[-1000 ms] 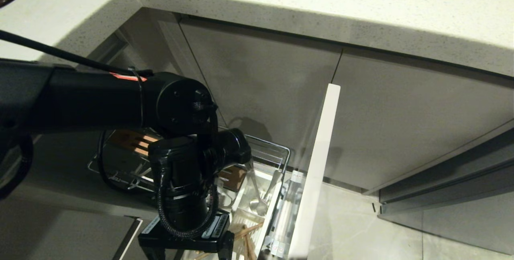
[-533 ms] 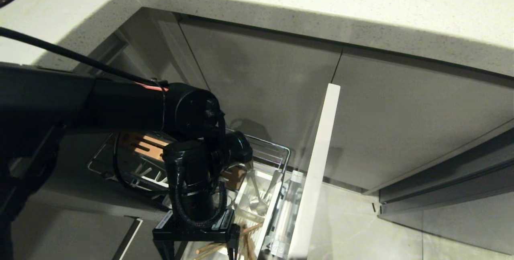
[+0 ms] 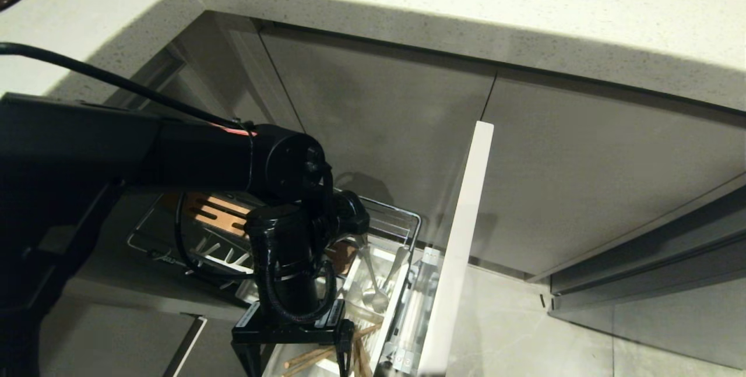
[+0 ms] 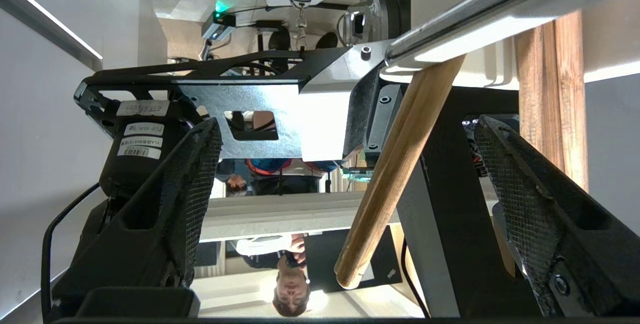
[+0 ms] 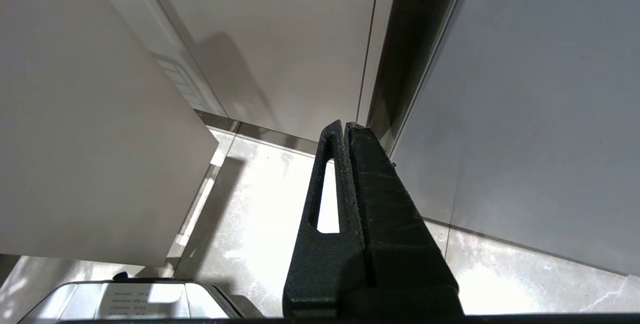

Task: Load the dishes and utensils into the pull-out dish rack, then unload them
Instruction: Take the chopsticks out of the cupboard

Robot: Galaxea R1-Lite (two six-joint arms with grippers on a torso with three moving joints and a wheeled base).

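The left pincer (image 4: 345, 179) hangs over the near end of the pulled-out dish rack (image 3: 402, 214), fingers (image 4: 190, 199) wide apart around the chopsticks (image 4: 395, 179), which lean lengthwise in the cutlery caddy (image 3: 393, 301). The right pincer (image 5: 347, 128) is closed.

The pull-out dish rack (image 3: 402, 219) stands drawn out below the countertop (image 3: 408, 21), with its drawer front (image 3: 460, 249) edge-on at three o'clock of the basket; the cabinet doors (image 3: 583, 190) lie beyond at twelve and two o'clock. Inside, the wooden plate-holder strip (image 3: 218, 214) sits at nine o'clock, the cutlery caddy (image 3: 379, 284) at three o'clock against the front, a spoon (image 3: 376, 298) in it; the chopsticks (image 3: 315, 356) lie at six o'clock of the caddy. The left gripper (image 3: 294, 359) hangs over the chopsticks, one stick (image 4: 395, 174) between its spread fingers (image 4: 190, 184); the right gripper (image 5: 350, 138) is above the floor (image 5: 260, 214).
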